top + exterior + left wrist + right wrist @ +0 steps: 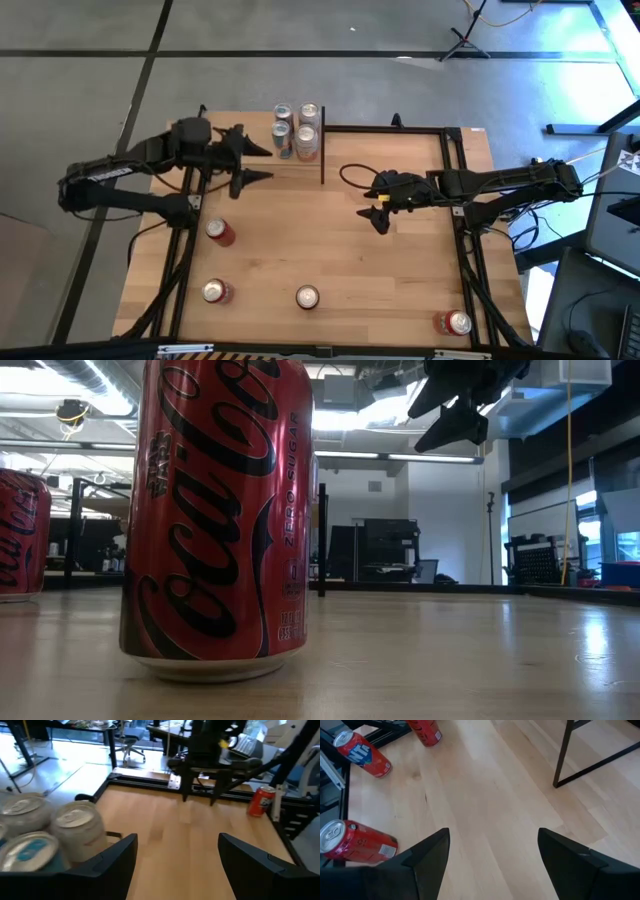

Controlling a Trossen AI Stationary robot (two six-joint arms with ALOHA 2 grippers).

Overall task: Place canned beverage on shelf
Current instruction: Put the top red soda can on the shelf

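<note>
Beside four partly hidden cans (295,131), left claw (255,163) and right claw (375,216) gape empty.

Two black jointed arms (120,185) with looping black cables.

In the low view a red can (215,520) fills the foreground with its top cut off by the upper edge, and a second can (22,535) at nine o'clock is cut by the left edge. The left wrist view shows three pale cans (77,832) blurred and partly hidden behind the left hand (177,857), their labels unreadable. In the right wrist view a standing can (355,840) is partly hidden by a finger (427,857), and another can (425,731) at eleven o'clock is cropped.
</note>
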